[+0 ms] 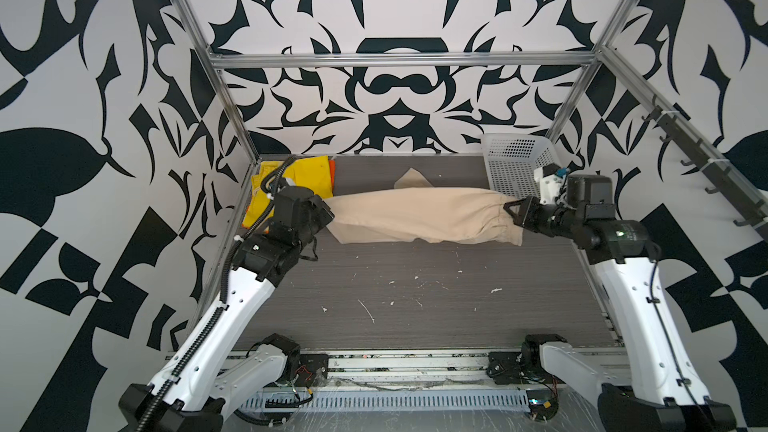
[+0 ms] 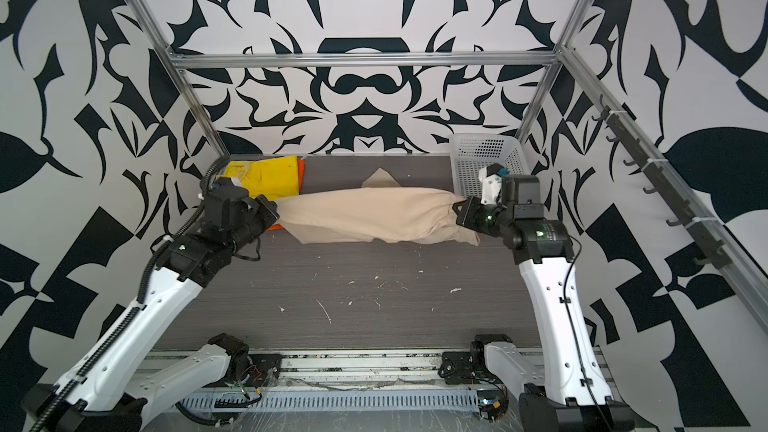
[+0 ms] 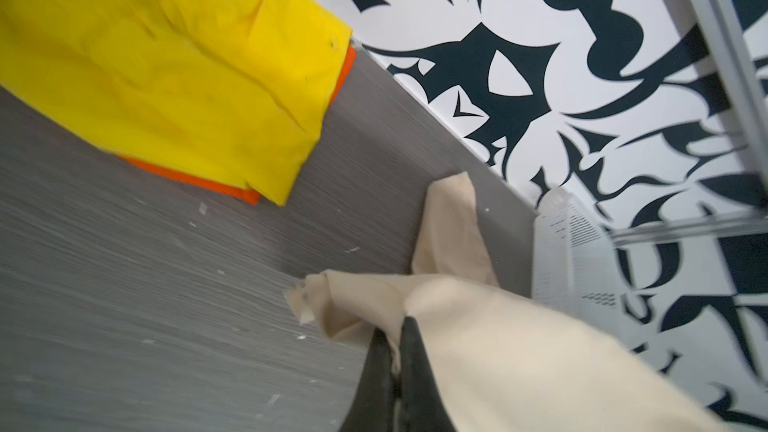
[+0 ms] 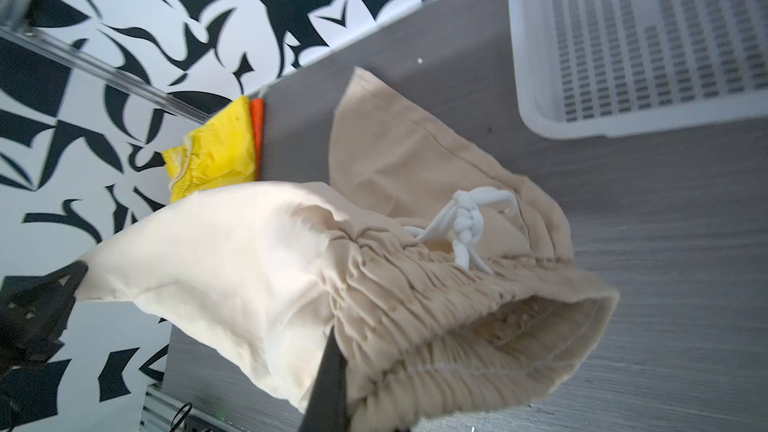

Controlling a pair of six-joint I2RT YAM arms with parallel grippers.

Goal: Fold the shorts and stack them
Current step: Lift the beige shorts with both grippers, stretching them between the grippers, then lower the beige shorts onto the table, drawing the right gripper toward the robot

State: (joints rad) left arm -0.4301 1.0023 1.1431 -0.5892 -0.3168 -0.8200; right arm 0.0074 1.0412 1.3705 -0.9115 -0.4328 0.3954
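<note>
The beige shorts (image 1: 415, 214) (image 2: 374, 214) hang stretched between both grippers above the table. My left gripper (image 1: 330, 218) (image 3: 397, 326) is shut on the leg-hem end of them (image 3: 498, 347). My right gripper (image 1: 508, 206) (image 4: 336, 367) is shut on the gathered waistband (image 4: 415, 305), with the white drawstring knot (image 4: 465, 226) on the far side. A loose beige flap (image 1: 413, 178) trails on the table behind. The yellow shorts (image 1: 307, 176) (image 3: 166, 76) lie folded on the orange shorts (image 1: 332, 172) (image 3: 187, 176) in the back left corner.
A white perforated basket (image 1: 515, 164) (image 4: 623, 35) stands tilted at the back right, close behind my right gripper. The grey table (image 1: 415, 284) is bordered by an aluminium frame (image 1: 399, 59) and patterned walls. White flecks dot the table's front half.
</note>
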